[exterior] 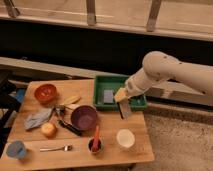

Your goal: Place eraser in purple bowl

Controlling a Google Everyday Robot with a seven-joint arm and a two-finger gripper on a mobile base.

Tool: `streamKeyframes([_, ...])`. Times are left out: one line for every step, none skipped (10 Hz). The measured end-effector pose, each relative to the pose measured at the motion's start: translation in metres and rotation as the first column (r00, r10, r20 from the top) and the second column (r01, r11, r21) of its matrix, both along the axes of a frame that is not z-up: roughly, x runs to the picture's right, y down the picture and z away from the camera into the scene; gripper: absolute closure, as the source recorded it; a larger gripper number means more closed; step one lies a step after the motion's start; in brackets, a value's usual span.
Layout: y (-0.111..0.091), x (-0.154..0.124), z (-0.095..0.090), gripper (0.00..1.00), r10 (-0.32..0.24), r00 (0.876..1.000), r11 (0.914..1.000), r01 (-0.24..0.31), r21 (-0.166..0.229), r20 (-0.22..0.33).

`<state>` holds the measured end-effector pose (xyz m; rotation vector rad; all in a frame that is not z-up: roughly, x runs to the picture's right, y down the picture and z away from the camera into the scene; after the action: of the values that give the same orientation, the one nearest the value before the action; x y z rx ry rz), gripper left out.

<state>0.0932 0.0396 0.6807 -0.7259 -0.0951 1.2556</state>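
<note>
Camera view: your gripper clamps the eraser near the right edge of the desk, beside the green tray; the purple bowl sits mid-desk.

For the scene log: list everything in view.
eraser: one, grey, held at tray's front rim
purple bowl: one, purple, table centre
small bowl: one, orange-red, back left
tray: one, green, back right
square pad: one, blue-grey, inside tray
white cup: one, white, front right
dark cup: one, dark, front centre
fork: one, silvery, front left
blue cup: one, blue, front-left corner
cloth: one, grey-blue, left side
round fruit: one, orange, beside cloth
table: one, wooden, under all
gripper: one, yellowish, over tray's rim, shut on eraser
arm: one, white, from right
</note>
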Motion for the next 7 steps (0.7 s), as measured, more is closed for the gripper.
streamKeyframes([0.001,-0.001,0.002,0.9,-0.001,1.0,1.0,0.001,-0.002,0.006])
streamKeyframes([0.005,-0.003,0.008,0.9,0.002,1.0,1.0,-0.003,0.002,0.014])
streamKeyframes([0.006,-0.018,0.017,0.9,0.0,0.999,0.9999,-0.001,0.016,0.038])
streamKeyframes([0.004,-0.031,0.021,0.9,-0.002,0.998,0.9996,0.001,0.027,0.055])
streamKeyframes([0.001,-0.047,0.024,0.9,-0.007,0.997,0.9994,0.004,0.036,0.076])
streamKeyframes([-0.001,-0.068,0.028,0.9,-0.011,0.995,0.9992,0.007,0.04,0.104])
streamKeyframes([-0.002,-0.091,0.03,0.9,-0.016,0.991,0.9992,0.011,0.04,0.135])
